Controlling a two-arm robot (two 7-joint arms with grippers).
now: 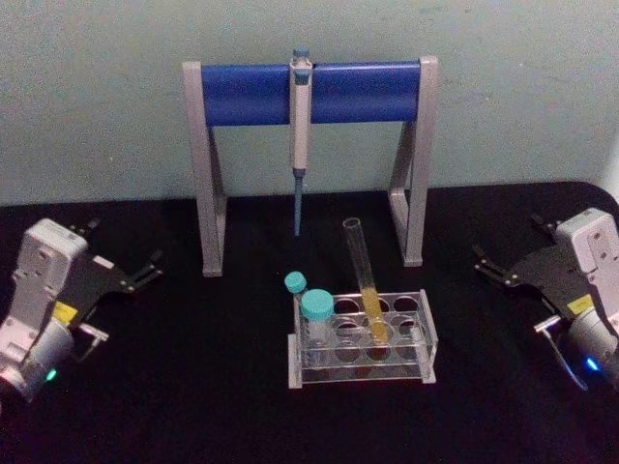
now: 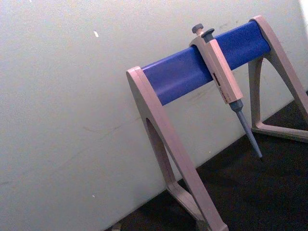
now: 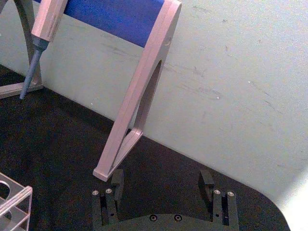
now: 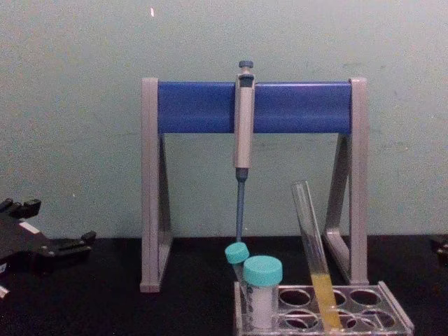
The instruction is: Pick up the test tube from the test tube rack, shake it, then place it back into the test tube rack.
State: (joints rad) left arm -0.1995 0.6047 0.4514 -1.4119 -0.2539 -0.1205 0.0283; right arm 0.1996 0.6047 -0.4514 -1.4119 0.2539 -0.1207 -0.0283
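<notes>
Both released: left pincer [image 1: 124,242], right pincer [image 1: 507,239] | test tube [image 1: 363,271] tilted in test tube rack [image 1: 427,336] | capped tubes [image 1: 316,307] beside, pipette stand [image 1: 242,93] behind

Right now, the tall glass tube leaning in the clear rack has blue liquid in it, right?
Not blue: the chest view shows yellow liquid in the test tube. It does lean in the test tube rack, with the left gripper and right gripper parked off to the sides.
</notes>
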